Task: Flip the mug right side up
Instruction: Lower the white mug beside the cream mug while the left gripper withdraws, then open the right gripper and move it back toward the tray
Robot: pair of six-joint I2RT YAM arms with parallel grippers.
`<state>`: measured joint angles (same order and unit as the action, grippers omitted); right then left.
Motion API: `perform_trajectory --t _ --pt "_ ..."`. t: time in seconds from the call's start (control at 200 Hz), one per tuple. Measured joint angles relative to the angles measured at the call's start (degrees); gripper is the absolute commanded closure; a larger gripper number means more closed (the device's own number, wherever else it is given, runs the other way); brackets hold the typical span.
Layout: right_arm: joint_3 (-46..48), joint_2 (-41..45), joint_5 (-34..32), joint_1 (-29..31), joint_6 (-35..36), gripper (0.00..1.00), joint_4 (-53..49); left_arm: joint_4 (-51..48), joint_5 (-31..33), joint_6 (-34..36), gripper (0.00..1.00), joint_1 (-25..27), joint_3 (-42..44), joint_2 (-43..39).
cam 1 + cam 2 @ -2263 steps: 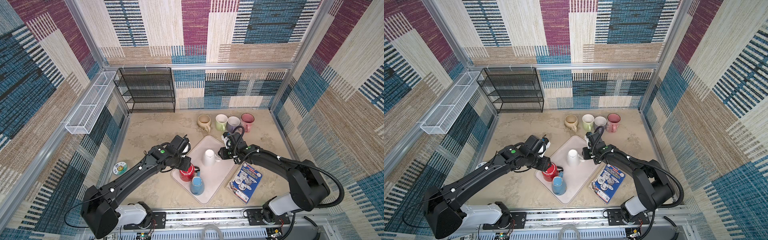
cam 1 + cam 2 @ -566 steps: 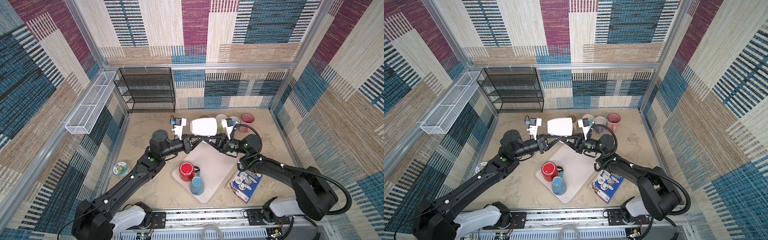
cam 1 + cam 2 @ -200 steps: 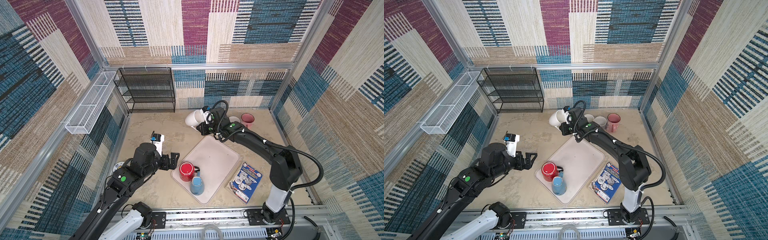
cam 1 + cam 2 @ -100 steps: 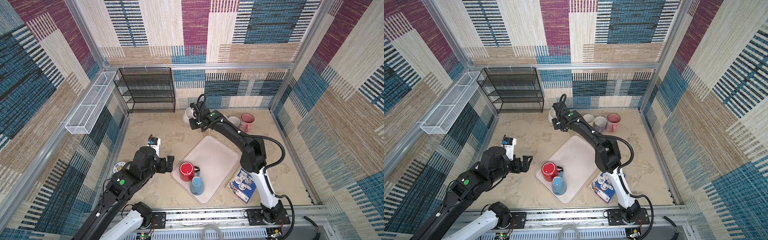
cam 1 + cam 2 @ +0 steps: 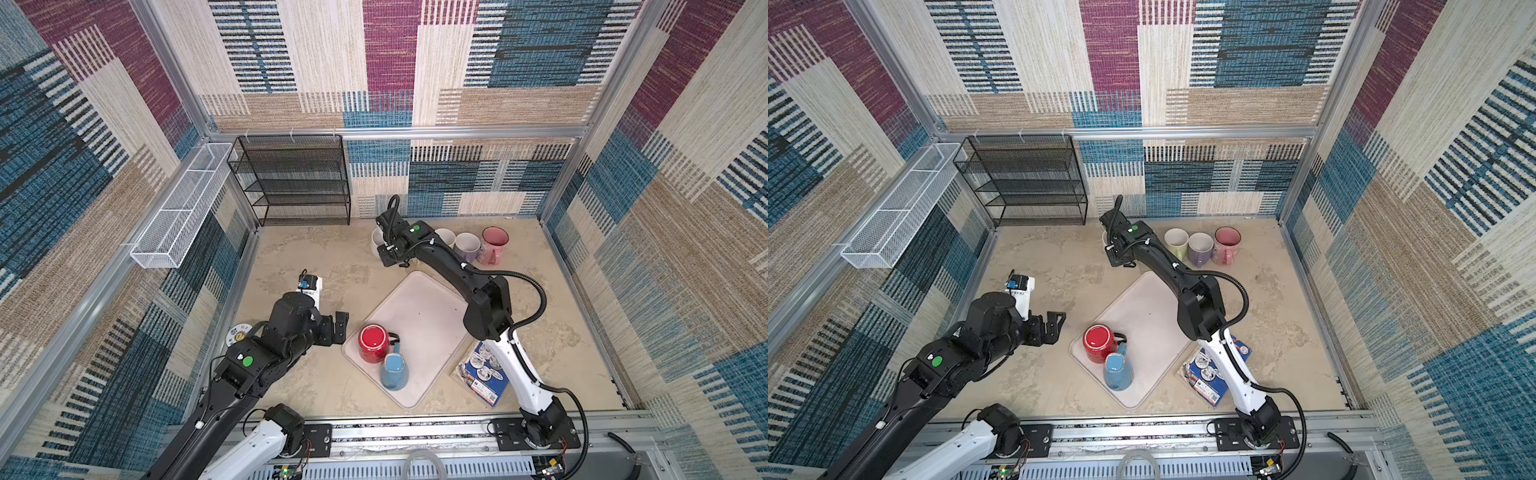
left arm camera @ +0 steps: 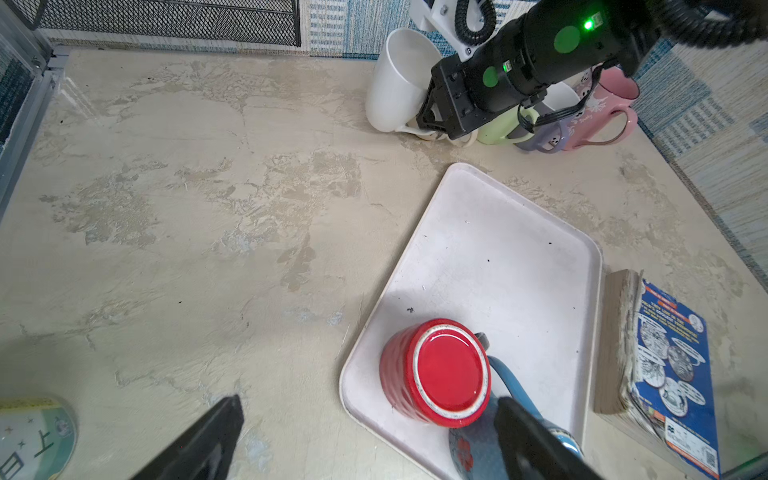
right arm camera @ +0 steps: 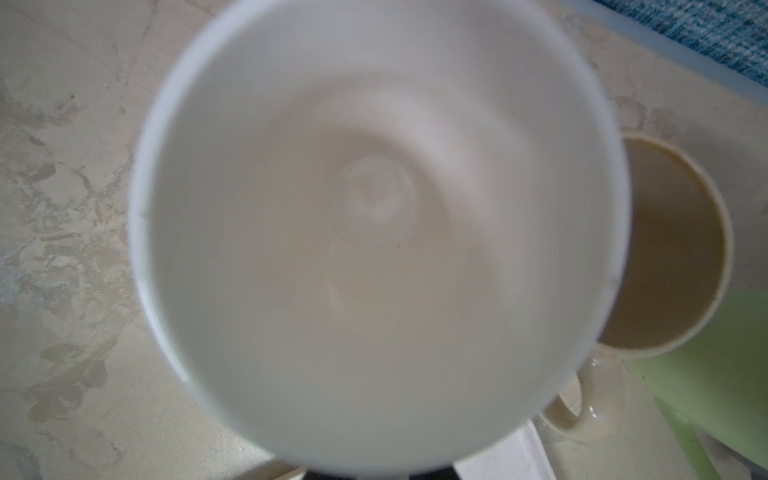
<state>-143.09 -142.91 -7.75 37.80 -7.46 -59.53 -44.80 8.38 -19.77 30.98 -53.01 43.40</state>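
The white mug (image 5: pixel 377 239) (image 6: pixel 395 83) stands mouth up at the back of the table, at the left end of a row of mugs. My right gripper (image 5: pixel 388 255) (image 6: pixel 432 122) is shut on its handle. The mug's open mouth (image 7: pixel 374 228) fills the right wrist view, and the jaws are hidden under it. Whether its base touches the table I cannot tell. My left gripper (image 5: pixel 338 330) (image 5: pixel 1054 328) (image 6: pixel 365 419) hangs open and holds nothing, just left of the tray (image 5: pixel 424 316).
A red mug (image 5: pixel 374 343) and a blue mug (image 5: pixel 394 370) sit upside down on the tray's near corner. Beige (image 7: pixel 673 249), green (image 5: pixel 444 237), purple (image 5: pixel 467 245) and pink (image 5: pixel 494 243) mugs line the back. A book (image 5: pixel 484 374) lies right of the tray, and a black rack (image 5: pixel 295 178) stands back left.
My right arm has swung the white mug left and back to the end of the mug row. My left arm has shifted only slightly and stays open.
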Motion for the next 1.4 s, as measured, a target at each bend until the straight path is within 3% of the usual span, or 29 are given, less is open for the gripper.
perform_trajectory --t 0.401,0.641,1.007,1.397 --pt "0.2 -2.4 -0.4 0.0 0.2 1.00 -0.2 0.0 -1.0 0.0 0.00 0.0 0.1 0.7" --pt "0.2 -3.1 -0.8 0.0 0.2 0.87 -0.3 0.0 -1.1 0.0 0.00 0.0 0.1 1.1" --pt "0.3 -3.1 -1.5 0.0 0.3 0.75 0.7 0.0 -1.1 0.0 0.00 0.0 0.1 1.3" --pt "0.3 -3.1 -1.9 0.0 0.3 0.71 1.3 0.0 -1.2 0.0 0.00 0.0 0.1 1.3"
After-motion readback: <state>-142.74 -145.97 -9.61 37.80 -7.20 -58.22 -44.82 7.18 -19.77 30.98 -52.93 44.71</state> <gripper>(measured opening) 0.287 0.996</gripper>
